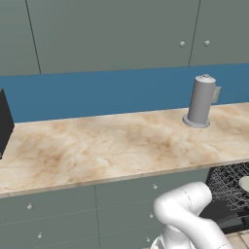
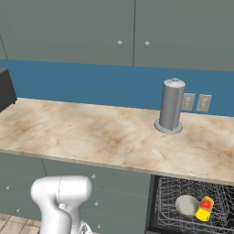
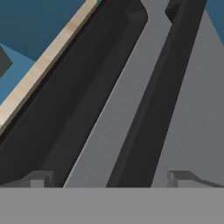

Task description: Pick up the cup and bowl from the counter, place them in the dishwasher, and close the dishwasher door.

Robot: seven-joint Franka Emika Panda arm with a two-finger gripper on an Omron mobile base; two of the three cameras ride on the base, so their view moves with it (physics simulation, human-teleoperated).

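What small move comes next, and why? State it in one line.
Probably press the pincer forward against the grey dishwasher door to start swinging it shut. The bowl and cup already sit in the rack of the open dishwasher. In the hand view the open pincer is close to the door's dark handle bar.
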